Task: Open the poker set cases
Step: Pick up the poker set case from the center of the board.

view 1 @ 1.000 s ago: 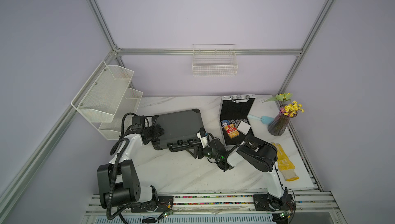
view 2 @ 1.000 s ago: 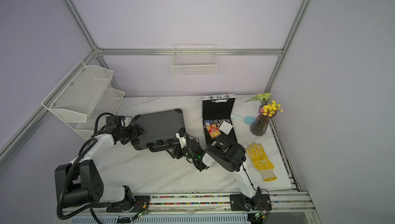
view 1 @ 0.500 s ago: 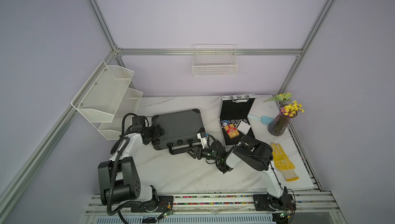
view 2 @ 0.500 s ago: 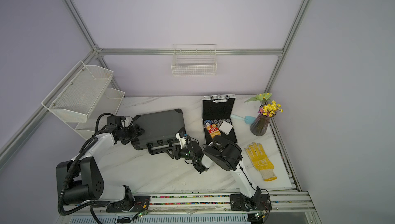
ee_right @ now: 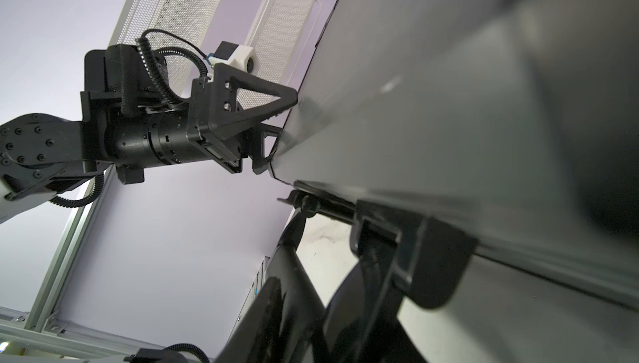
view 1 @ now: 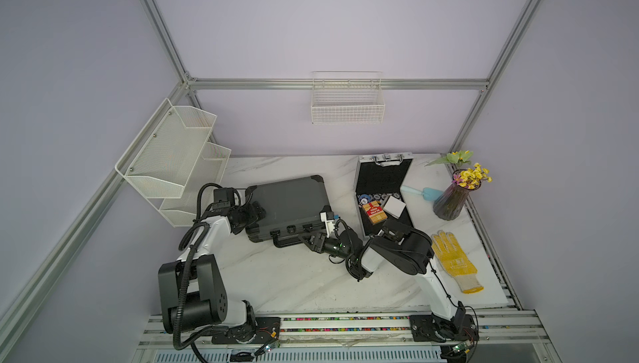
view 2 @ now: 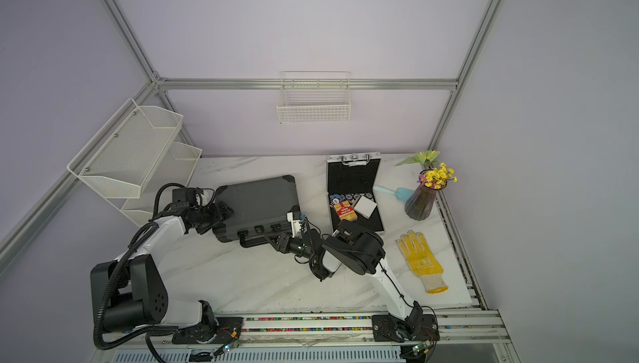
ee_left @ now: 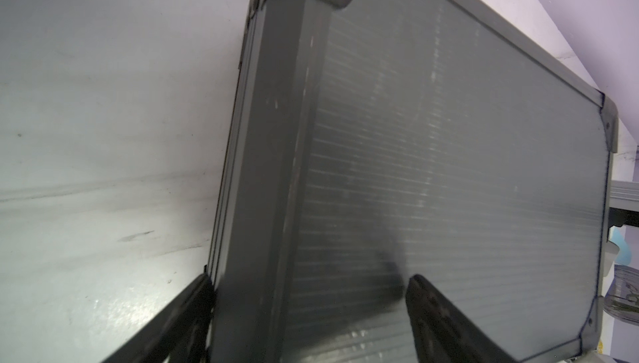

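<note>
1. Grey case (view 1: 288,202) lies flat and shut on the marble table (view 1: 297,278), left of centre; its handle (view 1: 284,244) faces the robot; black guards cap its corners.
2. Left gripper (view 1: 257,210) sits at that case's left end; in the left wrist view its fingers (ee_left: 439,313) stand wide apart astride the end's top edge, one over the ribbed lid, one down against the side wall by the table; whether they squeeze, I cannot tell.
3. Right gripper (view 1: 308,238) is low at the case's front, just right of the handle; its wrist view shows the case and a black fitting close up, with the left arm, mesh shelf and wall on the left; the fingers are dark and blurred there, so pinching or apart, I cannot tell.
4. Silver case (view 1: 382,178) stands open at the rear right, well apart from the grey one; its lid is swung back toward the rear wall, black lining showing; the base holds chips, a red card box (view 1: 375,213) and a white box (view 1: 394,206).
5. Right of it are a blue scoop (view 1: 423,192) and a vase (view 1: 447,204) of yellow flowers; a yellow glove (view 1: 453,261) lies nearer the robot.
</note>
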